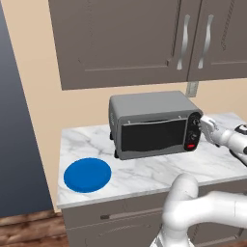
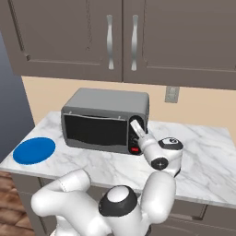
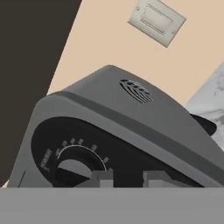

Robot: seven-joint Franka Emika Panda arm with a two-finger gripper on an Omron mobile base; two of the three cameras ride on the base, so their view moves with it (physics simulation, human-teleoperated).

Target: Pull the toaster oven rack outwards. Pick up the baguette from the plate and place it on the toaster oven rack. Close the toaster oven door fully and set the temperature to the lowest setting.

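Observation:
The grey toaster oven (image 1: 149, 107) (image 2: 107, 99) stands on the marble counter with its dark-glass toaster oven door (image 1: 153, 135) (image 2: 94, 129) shut. My gripper (image 1: 203, 124) (image 2: 136, 126) is at the dark control panel on the oven's right, by the upper knobs. In the hand view the gripper (image 3: 128, 179) has its fingertips a little apart, open, just right of a dial knob (image 3: 72, 169) with tick marks. Nothing is between the fingers. The blue plate (image 1: 88, 174) (image 2: 34, 150) lies bare at the counter's left front. The baguette and the toaster oven rack are hidden.
Brown wall cabinets (image 1: 120, 38) hang above the oven. A wall outlet (image 1: 192, 89) (image 2: 172, 94) (image 3: 156, 21) sits behind the oven's right side. The counter (image 1: 144, 176) ends at the left, next to a dark wall. Drawers run below its front edge.

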